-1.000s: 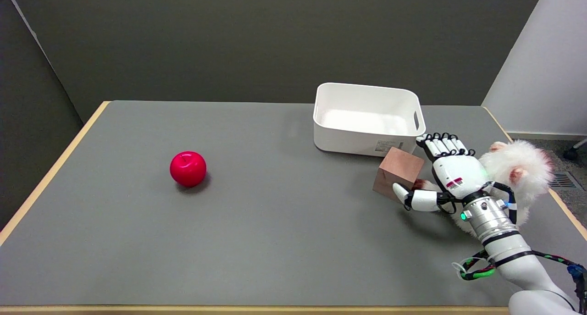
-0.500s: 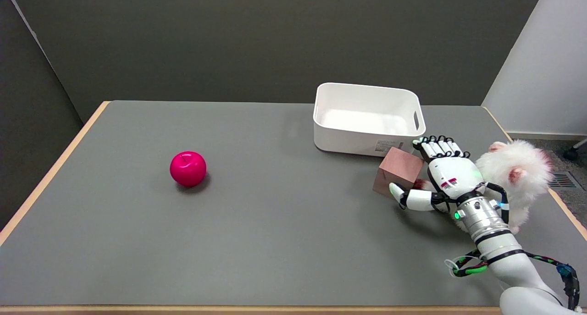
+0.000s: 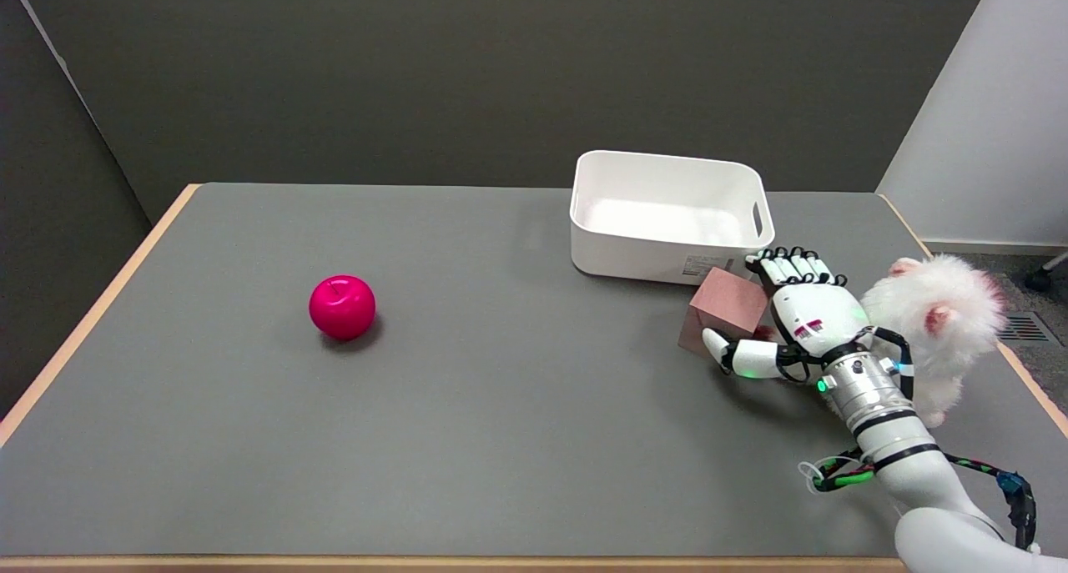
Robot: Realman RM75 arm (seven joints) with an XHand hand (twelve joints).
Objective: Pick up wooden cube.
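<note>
1. One cube sits by the surface's far right, just before the bin.
2. We see our right hand flanking it, thumb and fingers spread, grasping nothing.

White hand, black joints; silver wrist; green-black cables.

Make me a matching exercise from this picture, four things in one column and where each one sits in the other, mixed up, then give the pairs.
Things:
1. shiny red apple
2. white plastic bin
3. brown wooden cube
4. fluffy white plush toy

Places:
A. just in front of the bin, at the robot hand
B. alone on the table's left part
C. near the table's right edge, behind the arm
D. towards the far edge, right of centre

Pairs: 1-B, 2-D, 3-A, 4-C
</note>
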